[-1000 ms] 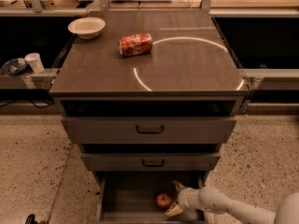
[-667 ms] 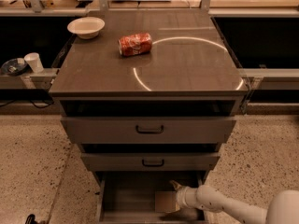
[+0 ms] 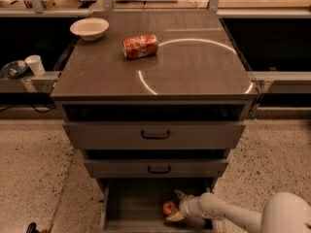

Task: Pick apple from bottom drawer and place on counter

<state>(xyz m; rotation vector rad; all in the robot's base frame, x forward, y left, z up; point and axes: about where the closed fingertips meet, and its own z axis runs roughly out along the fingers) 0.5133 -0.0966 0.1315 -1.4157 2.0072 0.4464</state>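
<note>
The apple (image 3: 168, 207), small, red with a yellowish patch, lies at the right of the open bottom drawer (image 3: 131, 203), a deep grey tray at the foot of the cabinet. My gripper (image 3: 176, 206) reaches into the drawer from the lower right on a white arm and sits right against the apple's right side. The apple rests on the drawer floor. The counter (image 3: 194, 67) is the broad dark cabinet top above, with a bright ring-shaped reflection.
A crushed red soda can (image 3: 141, 46) and a white bowl (image 3: 89, 28) sit on the counter. Two wider drawers with black handles (image 3: 155, 135) hang partly open above the bottom drawer. A white cup (image 3: 35, 64) stands on a ledge at left.
The gripper has shifted slightly inside the drawer. A flat square patch covered the apple a moment ago and the apple shows again at the gripper's left. The apple stays in the same spot.
</note>
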